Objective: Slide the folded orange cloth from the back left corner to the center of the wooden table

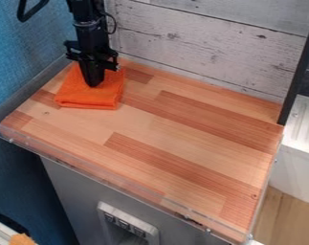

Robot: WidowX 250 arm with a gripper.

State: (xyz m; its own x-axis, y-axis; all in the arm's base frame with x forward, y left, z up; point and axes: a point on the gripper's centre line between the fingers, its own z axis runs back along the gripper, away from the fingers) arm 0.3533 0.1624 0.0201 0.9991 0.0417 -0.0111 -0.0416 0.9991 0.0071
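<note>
orange cloth (86, 99): folded into a flat pad, lying at the rear left of the wooden counter (182, 122). black gripper (93, 84): over the same rear left part of the counter, pointing down, tip at the cloth. cannot tell how far open, nor whether gripping any fabric. behind the counter: whitewashed planks (201, 48). left of the counter: blue wall (22, 57). right of the counter: white ribbed surface (304, 124). below the counter: grey cabinet (77, 191).
</note>
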